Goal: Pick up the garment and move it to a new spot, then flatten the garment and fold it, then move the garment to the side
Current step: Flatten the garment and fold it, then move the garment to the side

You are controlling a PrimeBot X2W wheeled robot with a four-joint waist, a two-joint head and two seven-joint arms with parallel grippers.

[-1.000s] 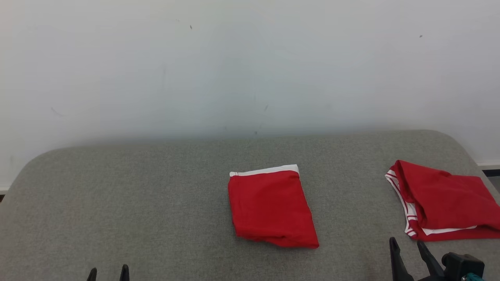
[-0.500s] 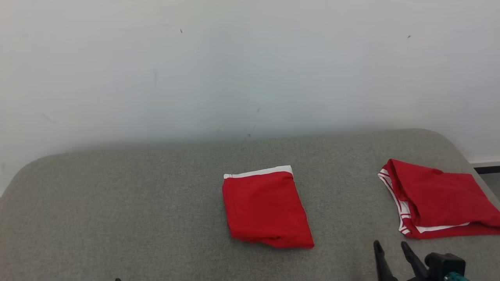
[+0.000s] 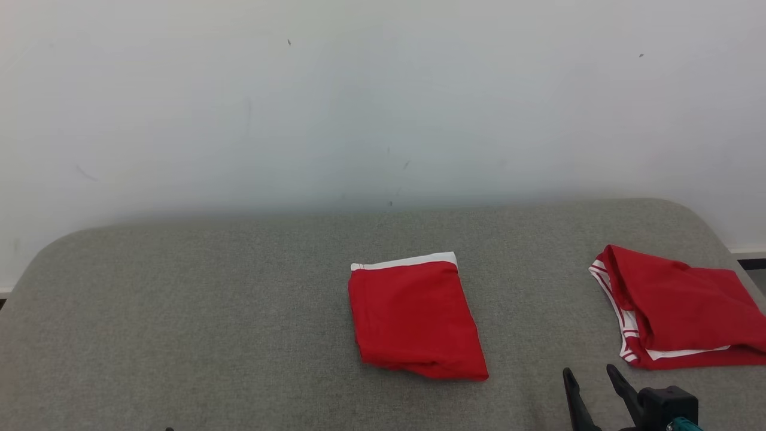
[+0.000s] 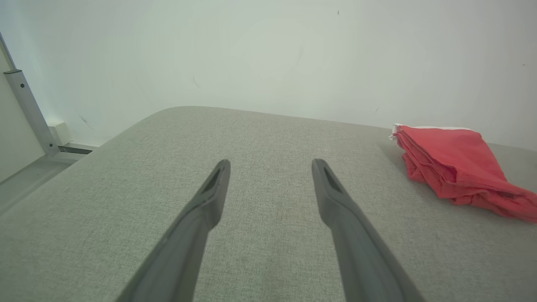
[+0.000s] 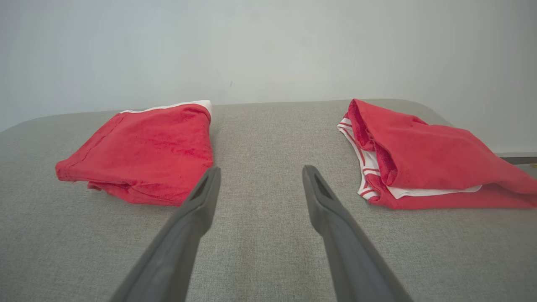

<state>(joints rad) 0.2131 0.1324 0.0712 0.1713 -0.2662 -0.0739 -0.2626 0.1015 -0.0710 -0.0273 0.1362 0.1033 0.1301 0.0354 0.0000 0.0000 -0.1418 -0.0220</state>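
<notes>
A red garment with a white waistband lies folded in a neat rectangle at the middle of the grey padded surface. A second red garment, loosely folded with white striped trim, lies at the right edge. My right gripper stands open at the lower right, in front of the gap between the two, touching neither. In the right wrist view the right gripper has the neat garment on its left and the trimmed garment on its right. My left gripper is open over bare surface, the neat garment off to its right.
A plain white wall rises directly behind the surface. The surface has rounded far corners. In the left wrist view a metal post and floor lie beyond the surface's left edge. Bare grey surface stretches across the left half.
My right gripper has shifted left along the bottom edge. The left gripper's fingertips have sunk almost out of the head view. Both garments lie as before.
</notes>
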